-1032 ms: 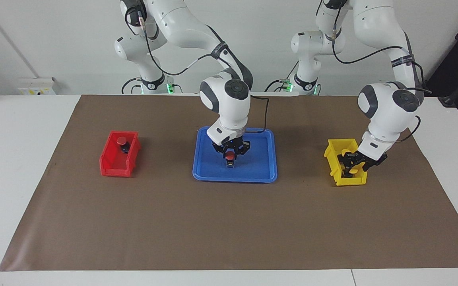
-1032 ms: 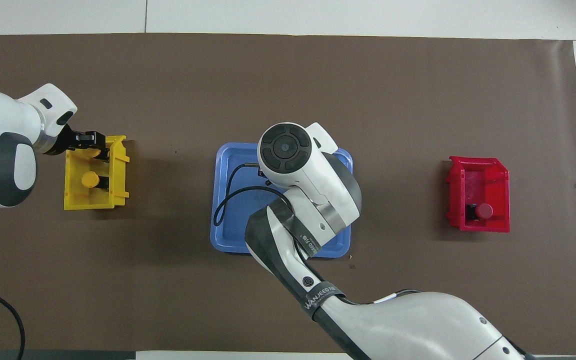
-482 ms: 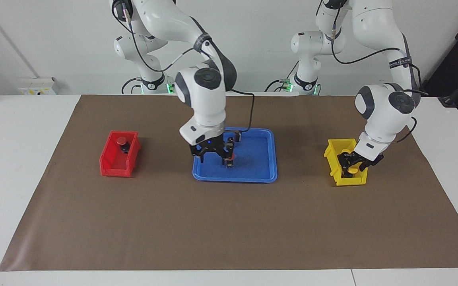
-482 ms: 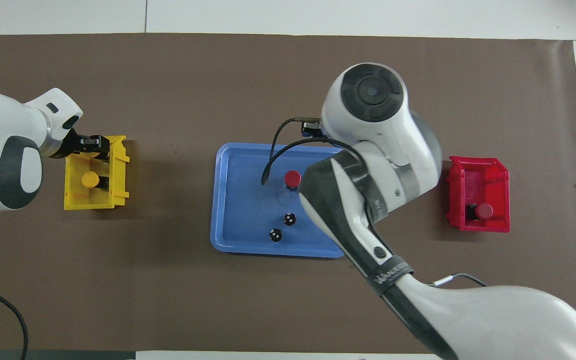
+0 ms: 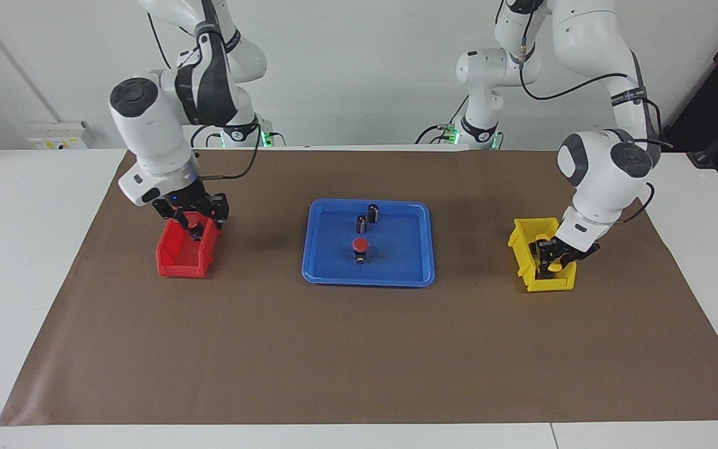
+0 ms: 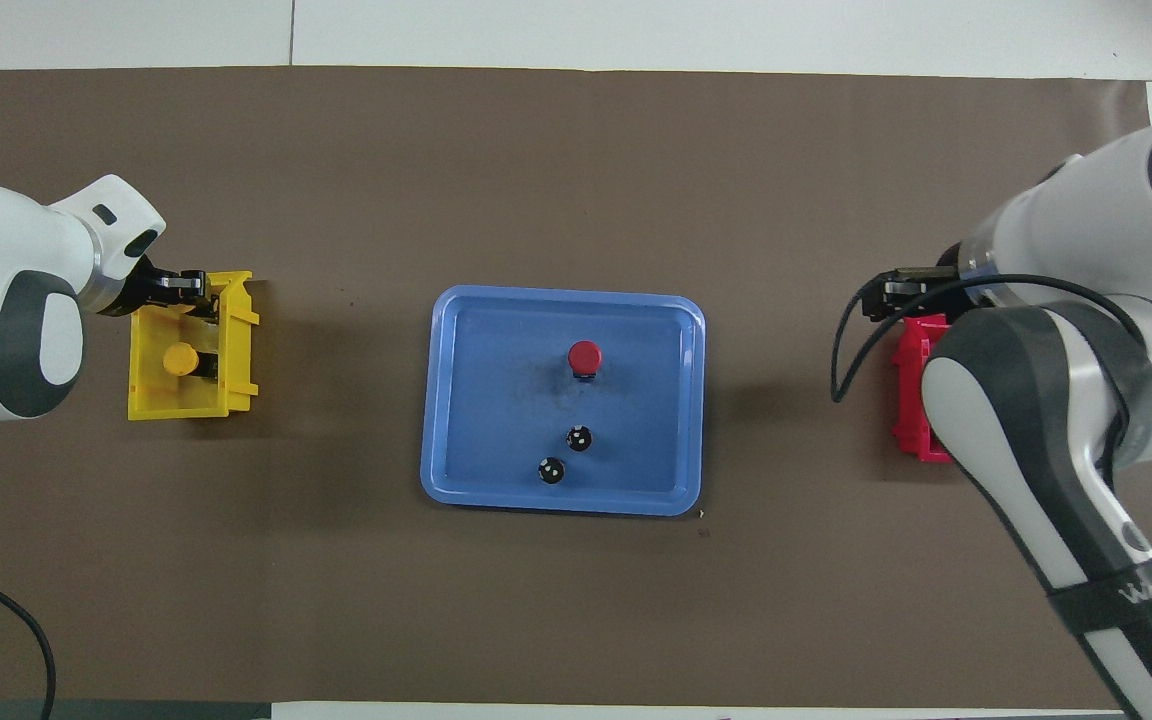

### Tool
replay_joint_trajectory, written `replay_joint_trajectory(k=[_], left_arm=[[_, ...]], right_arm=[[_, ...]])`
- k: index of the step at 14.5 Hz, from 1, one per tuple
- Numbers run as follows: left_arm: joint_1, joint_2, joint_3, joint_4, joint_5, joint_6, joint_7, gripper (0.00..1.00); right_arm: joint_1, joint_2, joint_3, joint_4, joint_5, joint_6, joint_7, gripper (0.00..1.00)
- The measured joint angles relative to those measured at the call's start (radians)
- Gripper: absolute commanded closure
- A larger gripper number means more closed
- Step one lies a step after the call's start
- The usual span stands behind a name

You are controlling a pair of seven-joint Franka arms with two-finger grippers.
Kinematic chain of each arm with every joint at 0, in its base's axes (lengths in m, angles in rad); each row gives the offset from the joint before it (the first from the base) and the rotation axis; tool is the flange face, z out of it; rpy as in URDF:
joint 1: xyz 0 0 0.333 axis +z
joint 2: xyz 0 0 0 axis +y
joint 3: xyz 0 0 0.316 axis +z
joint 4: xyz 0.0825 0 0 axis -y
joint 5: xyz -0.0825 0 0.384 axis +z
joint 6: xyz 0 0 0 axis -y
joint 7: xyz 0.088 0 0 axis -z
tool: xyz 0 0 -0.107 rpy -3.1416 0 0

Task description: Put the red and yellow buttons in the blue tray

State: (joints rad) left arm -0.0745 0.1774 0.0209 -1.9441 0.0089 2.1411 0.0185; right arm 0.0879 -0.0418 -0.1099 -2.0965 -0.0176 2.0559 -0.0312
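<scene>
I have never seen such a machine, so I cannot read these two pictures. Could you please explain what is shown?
These are two white robot arms at a table. Each arm ends in a two-finger gripper. One picture looks at the robots from across the table. The other looks down from above them.

On the brown mat lie a blue tray, a red bin and a yellow bin. In the tray stand one red button and two dark cylinders.

The right gripper hangs open over the red bin, above a second red button. The left gripper is down in the yellow bin, shut, it seems on a yellow button. Another yellow button lies beside it in that bin.
</scene>
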Motion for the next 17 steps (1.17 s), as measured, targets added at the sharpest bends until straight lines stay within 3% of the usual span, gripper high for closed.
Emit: replay_joint_trajectory(k=[2, 4, 7, 10, 17], left_arm=[[-0.010, -0.033, -0.004, 0.128, 0.000, -0.203, 0.000, 0.96], [-0.064, -0.066, -0.009, 0.203, -0.004, -0.292, -0.035, 0.96], [-0.277, -0.063, -0.021, 0.139, -0.009, -0.189, -0.274, 0.96], [-0.492, -0.006, -0.031, 0.083, -0.023, -0.089, -0.418, 0.96], [-0.603, 0.097, -0.028, 0.079, -0.056, 0.058, -0.548, 0.96]], right_arm=[[-0.060, -0.034, 0.000, -0.117, 0.000, 0.089, -0.092, 0.25], [-0.070, -0.051, 0.001, -0.182, 0.000, 0.124, -0.109, 0.26], [-0.068, -0.055, 0.010, -0.224, 0.000, 0.147, -0.109, 0.28], [-0.068, -0.057, 0.014, -0.257, 0.000, 0.169, -0.113, 0.30], [-0.070, -0.058, 0.012, -0.297, 0.000, 0.204, -0.126, 0.33]])
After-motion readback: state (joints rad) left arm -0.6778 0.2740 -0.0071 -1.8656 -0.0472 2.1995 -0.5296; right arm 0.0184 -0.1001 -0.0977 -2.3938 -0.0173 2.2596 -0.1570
